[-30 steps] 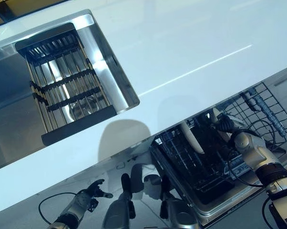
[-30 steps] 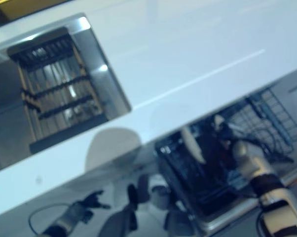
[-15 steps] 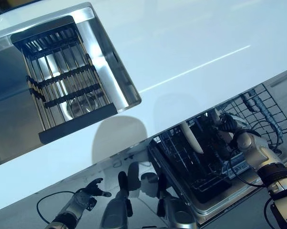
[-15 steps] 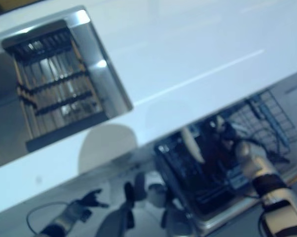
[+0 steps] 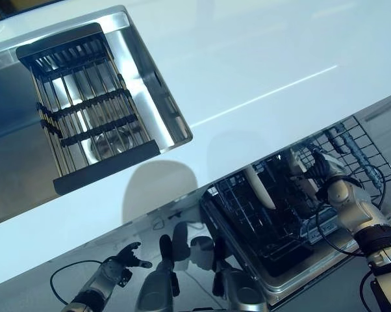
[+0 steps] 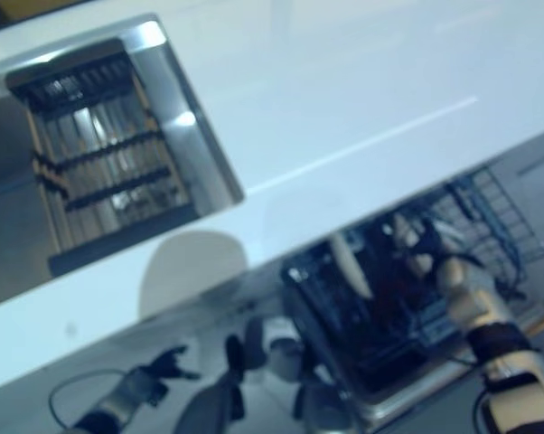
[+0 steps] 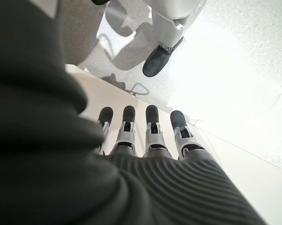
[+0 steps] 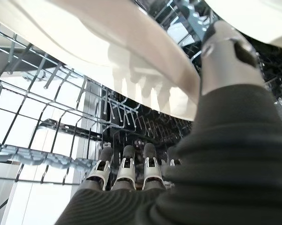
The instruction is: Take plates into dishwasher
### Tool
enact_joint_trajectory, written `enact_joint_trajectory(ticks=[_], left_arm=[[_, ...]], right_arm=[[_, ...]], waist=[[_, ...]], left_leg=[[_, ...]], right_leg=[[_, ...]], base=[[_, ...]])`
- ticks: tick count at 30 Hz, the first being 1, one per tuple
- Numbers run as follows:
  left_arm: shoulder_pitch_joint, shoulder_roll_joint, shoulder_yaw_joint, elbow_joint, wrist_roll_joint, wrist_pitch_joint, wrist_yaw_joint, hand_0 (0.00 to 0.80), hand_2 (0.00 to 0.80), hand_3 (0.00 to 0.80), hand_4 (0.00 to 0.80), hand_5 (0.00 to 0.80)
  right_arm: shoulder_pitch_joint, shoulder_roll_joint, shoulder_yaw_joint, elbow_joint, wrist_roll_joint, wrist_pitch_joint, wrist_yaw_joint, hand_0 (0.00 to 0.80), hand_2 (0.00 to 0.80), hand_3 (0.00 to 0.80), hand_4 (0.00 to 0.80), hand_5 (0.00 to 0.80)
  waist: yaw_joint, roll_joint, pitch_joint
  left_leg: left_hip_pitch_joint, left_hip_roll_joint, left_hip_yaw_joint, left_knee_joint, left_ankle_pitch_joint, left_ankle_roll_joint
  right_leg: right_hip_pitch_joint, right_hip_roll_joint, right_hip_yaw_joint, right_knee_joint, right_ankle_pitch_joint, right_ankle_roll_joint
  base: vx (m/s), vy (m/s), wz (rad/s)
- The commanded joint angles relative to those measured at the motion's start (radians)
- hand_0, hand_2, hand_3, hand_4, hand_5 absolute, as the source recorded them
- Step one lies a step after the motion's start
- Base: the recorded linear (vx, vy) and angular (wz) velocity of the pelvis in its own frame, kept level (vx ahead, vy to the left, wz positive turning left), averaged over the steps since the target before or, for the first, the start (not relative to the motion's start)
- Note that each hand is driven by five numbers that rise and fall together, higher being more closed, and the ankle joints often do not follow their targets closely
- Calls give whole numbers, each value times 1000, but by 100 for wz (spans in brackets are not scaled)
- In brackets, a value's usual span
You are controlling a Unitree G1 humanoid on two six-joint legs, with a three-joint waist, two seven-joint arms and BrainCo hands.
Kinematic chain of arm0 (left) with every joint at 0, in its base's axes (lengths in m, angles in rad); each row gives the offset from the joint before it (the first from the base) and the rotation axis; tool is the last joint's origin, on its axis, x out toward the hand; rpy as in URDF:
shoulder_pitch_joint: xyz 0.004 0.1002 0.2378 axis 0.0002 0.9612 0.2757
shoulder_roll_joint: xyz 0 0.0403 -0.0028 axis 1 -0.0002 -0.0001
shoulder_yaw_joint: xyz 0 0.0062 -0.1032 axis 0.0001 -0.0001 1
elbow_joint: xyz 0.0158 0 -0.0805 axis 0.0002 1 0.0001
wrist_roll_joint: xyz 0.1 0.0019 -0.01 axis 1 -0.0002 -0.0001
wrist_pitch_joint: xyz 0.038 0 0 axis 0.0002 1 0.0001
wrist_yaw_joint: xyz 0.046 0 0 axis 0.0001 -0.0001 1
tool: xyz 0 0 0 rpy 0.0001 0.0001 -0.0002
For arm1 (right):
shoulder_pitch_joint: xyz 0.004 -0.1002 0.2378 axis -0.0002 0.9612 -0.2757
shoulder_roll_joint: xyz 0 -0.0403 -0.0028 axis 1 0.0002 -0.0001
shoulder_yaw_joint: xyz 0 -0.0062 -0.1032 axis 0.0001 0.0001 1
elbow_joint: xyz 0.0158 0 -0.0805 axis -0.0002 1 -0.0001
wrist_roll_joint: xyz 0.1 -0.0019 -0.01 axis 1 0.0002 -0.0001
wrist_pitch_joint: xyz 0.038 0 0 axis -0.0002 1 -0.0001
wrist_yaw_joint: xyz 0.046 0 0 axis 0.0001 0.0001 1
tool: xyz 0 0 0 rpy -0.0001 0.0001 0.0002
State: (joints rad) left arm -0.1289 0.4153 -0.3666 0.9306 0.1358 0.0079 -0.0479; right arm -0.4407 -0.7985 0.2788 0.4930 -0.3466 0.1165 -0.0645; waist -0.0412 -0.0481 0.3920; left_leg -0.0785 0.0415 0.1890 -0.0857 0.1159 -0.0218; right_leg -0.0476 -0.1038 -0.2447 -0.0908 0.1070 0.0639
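Observation:
The dishwasher's lower rack (image 5: 247, 214) is pulled out below the counter edge at the right. Two white plates stand on edge in it: one (image 5: 260, 188) toward the middle, one (image 5: 297, 168) further right. My right hand (image 5: 325, 174) is at the second plate, on its right side. In the right wrist view that plate (image 8: 108, 47) lies between the thumb (image 8: 223, 51) and the straight fingers (image 8: 124, 164), which point into the rack's wires. My left hand (image 5: 121, 263) hangs low at the lower left with straight fingers (image 7: 150, 126), holding nothing.
A white counter (image 5: 260, 58) fills the upper half of the eye views. A steel sink (image 5: 153, 91) at the left holds a dark roll-up drying rack (image 5: 85, 110). A second wire basket (image 5: 358, 143) juts out to the right of my right hand.
My right hand has shifted a little to the right beside the plate in the rack. The left hand has stayed where it was. The camera has moved slightly.

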Motion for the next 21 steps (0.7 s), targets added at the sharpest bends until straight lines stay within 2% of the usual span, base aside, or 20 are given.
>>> enact_joint_trajectory(ticks=[1, 8, 11, 15, 18, 21], left_arm=[[-3, 5, -23, 39, 11, -8, -1, 0, 0, 0, 0, 0], [29, -15, 11, 61, 45, -21, 4, 0, 0, 0, 0, 0], [38, -28, 23, 72, 52, -20, 9, 0, 0, 0, 0, 0], [47, -40, 25, 93, 46, -27, 16, 0, 0, 0, 0, 0], [54, -43, 23, 110, 43, -38, 16, 0, 0, 0, 0, 0], [53, -46, 15, 122, 37, -45, 19, 0, 0, 0, 0, 0]], right_arm=[[6, -54, -61, -80, 48, -9, -50, 0, 0, 0, 0, 0], [148, -4, -214, -294, 212, -4, -134, 0, 0, 0, 0, 0], [259, 32, -310, -348, 309, -25, -166, 0, 0, 0, 0, 0], [357, 82, -396, -328, 446, -50, -202, 0, 0, 0, 0, 0], [412, 124, -464, -256, 549, -88, -227, 0, 0, 0, 0, 0], [443, 143, -511, -185, 645, -93, -252, 0, 0, 0, 0, 0]], waist=[[5, 1, -62], [-37, -14, -86], [-70, -16, -104], [-111, -13, -125], [-144, -3, -146], [-165, 7, -160]], left_leg=[[48, 71, 65, -2, -47, -66], [86, 76, 95, -1, -68, -59], [108, 80, 122, 3, -80, -54], [136, 85, 156, 6, -94, -49], [160, 83, 182, 5, -103, -47], [174, 82, 200, 5, -108, -48]], right_leg=[[-12, 55, -21, 6, -30, 29], [3, 60, 6, 8, -37, 31], [8, 59, 25, 12, -41, 34], [18, 56, 52, 16, -45, 38], [29, 53, 72, 17, -49, 42], [34, 50, 85, 19, -51, 45]], base=[[0, 0, 0], [22, 41, -9], [31, 91, -18], [40, 104, -26], [58, 108, -30], [43, 80, -25]])
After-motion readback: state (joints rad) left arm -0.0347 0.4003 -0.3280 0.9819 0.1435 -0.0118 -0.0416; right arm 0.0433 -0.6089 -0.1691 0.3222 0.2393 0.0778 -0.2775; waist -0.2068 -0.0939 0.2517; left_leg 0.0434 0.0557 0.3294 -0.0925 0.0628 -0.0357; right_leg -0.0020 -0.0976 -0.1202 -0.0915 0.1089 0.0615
